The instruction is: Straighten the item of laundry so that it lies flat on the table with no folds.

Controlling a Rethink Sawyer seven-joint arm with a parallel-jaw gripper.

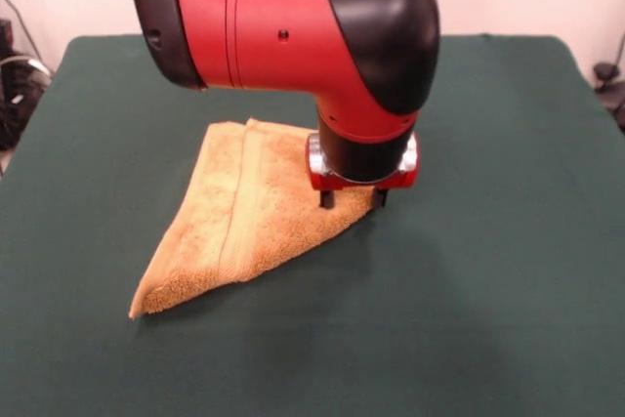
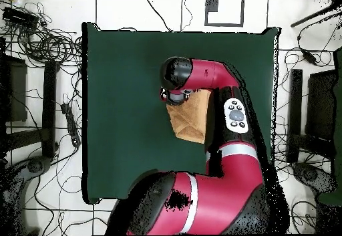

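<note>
Front view: I have the gripper [image 1: 352, 199] down at the towel [image 1: 234, 227], its two dark fingertips [image 1: 326, 199] planted on or straddling the cloth's right-hand corner. I see one tip on the pile and the other at the very edge of the corner, with a gap between them, so the fingers look parted about the width of that corner. They are open and do not pinch any cloth; the red and black wrist covers the spot from above.

From the gripper, the towel spreads away to the left and toward the camera. It is folded over into a rough triangle, with one long point running down to the lower left, well away from the fingertips. A flat woven band runs lengthwise through the cloth just left of the gripper. The fold's upper edge lies behind and left of the wrist.

The table [image 1: 508, 271] is bare green cloth to the gripper's right and in front of it.

Overhead, the arm [image 2: 220, 180] hides part of the towel [image 2: 188, 121]; most of it shows beside the wrist, on the table [image 2: 120, 99].
</note>
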